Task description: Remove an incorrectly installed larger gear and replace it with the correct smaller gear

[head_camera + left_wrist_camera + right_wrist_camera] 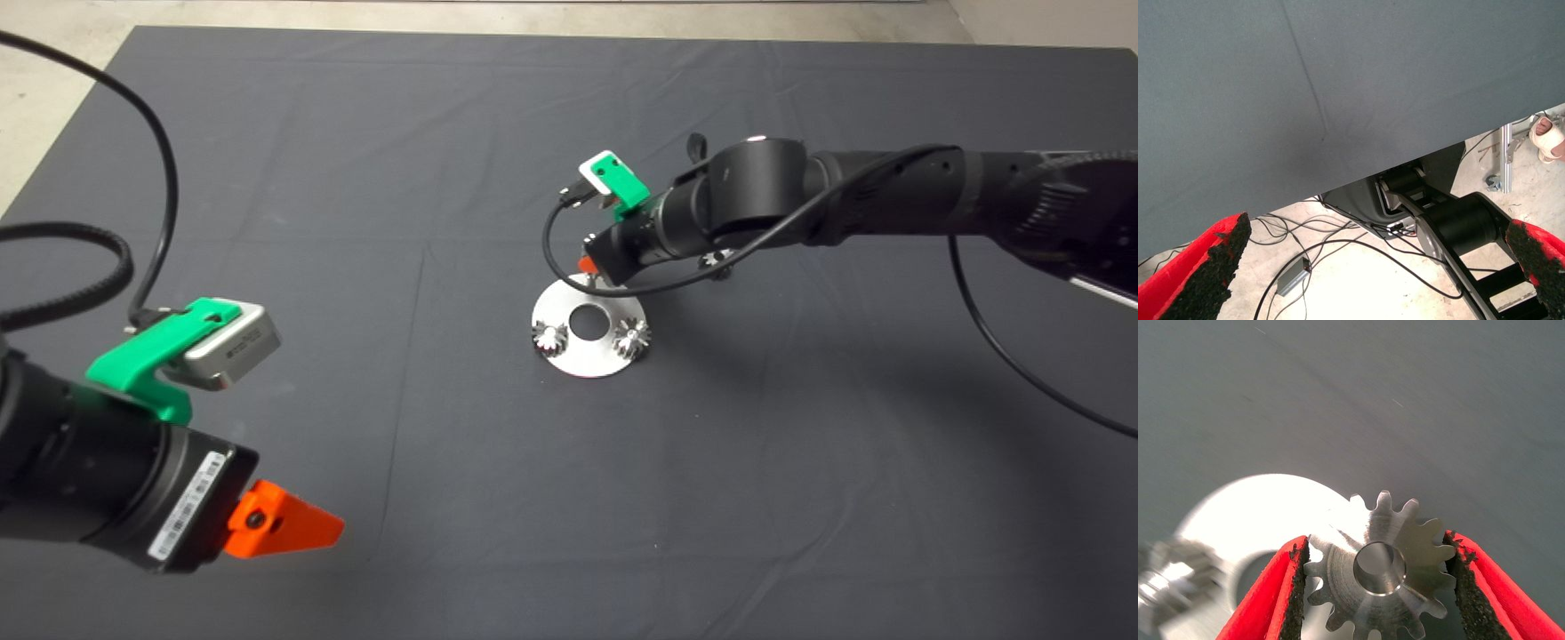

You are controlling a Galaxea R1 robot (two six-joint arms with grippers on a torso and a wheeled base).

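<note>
My right gripper (pixel 589 265) reaches in from the right and hangs over the far rim of the round shiny plate (pixel 582 360). In the right wrist view it (pixel 1377 550) is shut on the smaller gear (pixel 1381 567), a straight-toothed gear with a centre hole, held just above the plate (pixel 1251 513). A wider shiny gear, which I take for the larger gear (pixel 718 263), lies on the mat, mostly hidden under the right arm. My left gripper (pixel 286 526) is parked at the lower left, open and empty (pixel 1381 230).
Two shiny gears with pins stand on the plate, left (pixel 550 337) and right (pixel 631 338), beside its centre hole (pixel 587 322). The left wrist view shows the mat's edge (pixel 1405 160), floor cables, the robot's base and a person's foot (pixel 1546 137).
</note>
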